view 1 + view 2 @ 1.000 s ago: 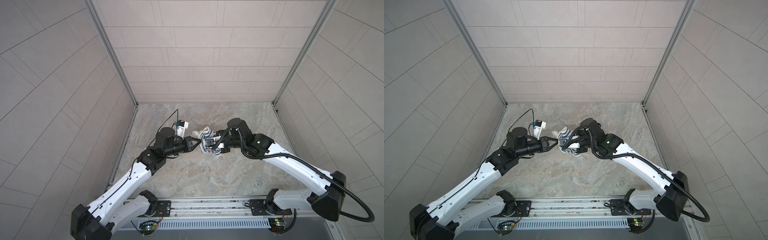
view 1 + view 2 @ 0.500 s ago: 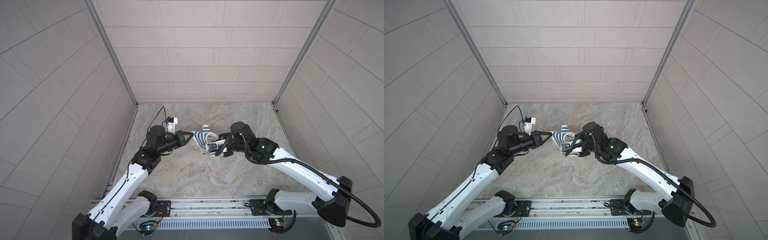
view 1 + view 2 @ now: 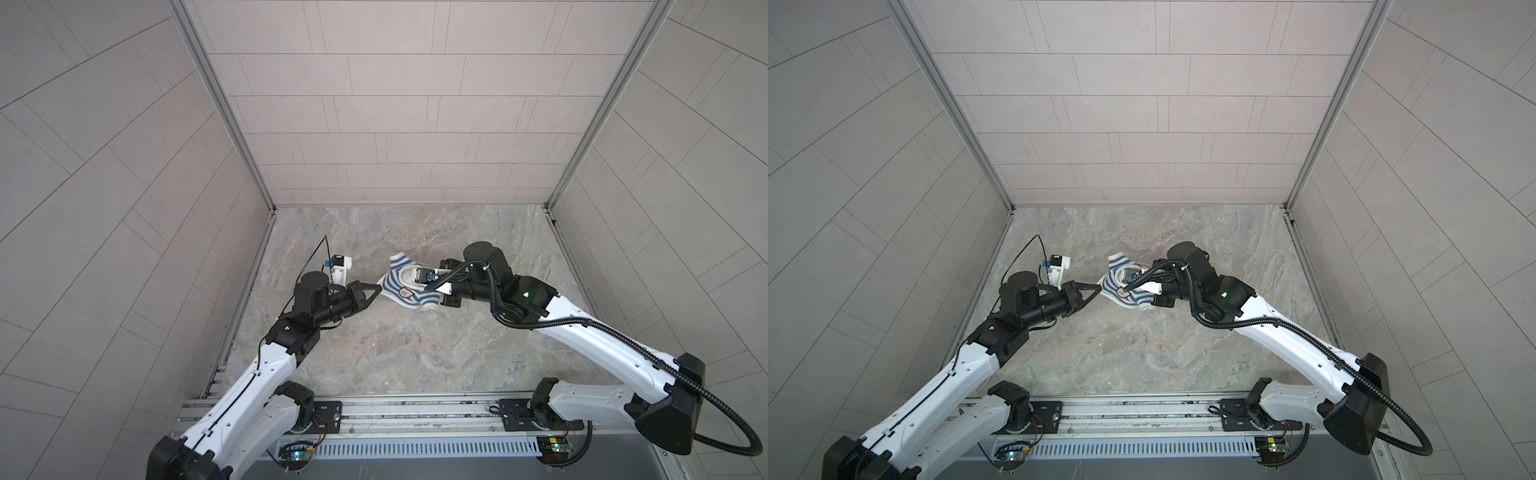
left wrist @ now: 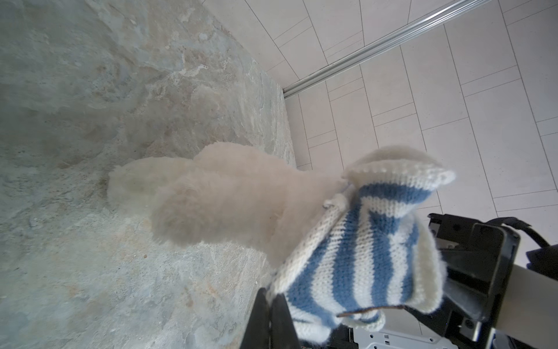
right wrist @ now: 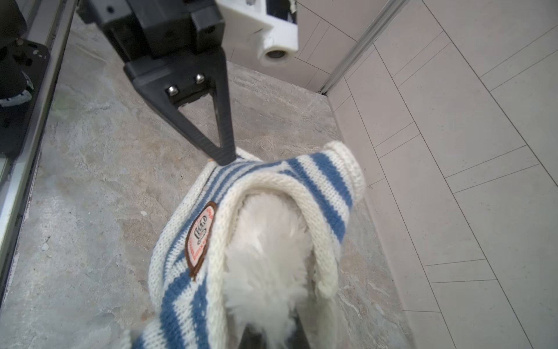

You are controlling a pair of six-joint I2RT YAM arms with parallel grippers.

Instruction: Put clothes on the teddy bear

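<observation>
Pale tiled walls (image 3: 395,104) closed in a mottled grey stone table (image 3: 395,353), with a metal rail (image 3: 415,411) along its near edge where both arms were mounted. The teddy bear (image 4: 229,205) was in the far half of the table, about the middle from left to right, between the two grippers. In both top views it was almost wholly hidden under the shirt (image 3: 395,286) (image 3: 1113,282) and the right wrist camera.

In the left wrist view the bear looked fluffy and cream-white. Its rounded body and two stubby limbs stuck out bare from the shirt (image 4: 356,266) toward the table. Whether they touched the stone could not be told. In the right wrist view its long white fur (image 5: 265,256) filled a ribbed cream opening of the shirt (image 5: 187,287). No face or ears showed in any view.

The shirt was knitted in blue and white stripes, with a brown-rimmed badge (image 5: 200,238) beside the opening, and it covered only part of the bear.

The left gripper (image 3: 376,290) (image 3: 1098,291) (image 5: 225,158) reached in from the left, its fingers clenched together on the shirt's edge and drawing the knit to a point. The right gripper (image 5: 274,332) came from the right with its fingers a little apart. The bear's fur ran down between them, so it appeared to be grasping the bear.
</observation>
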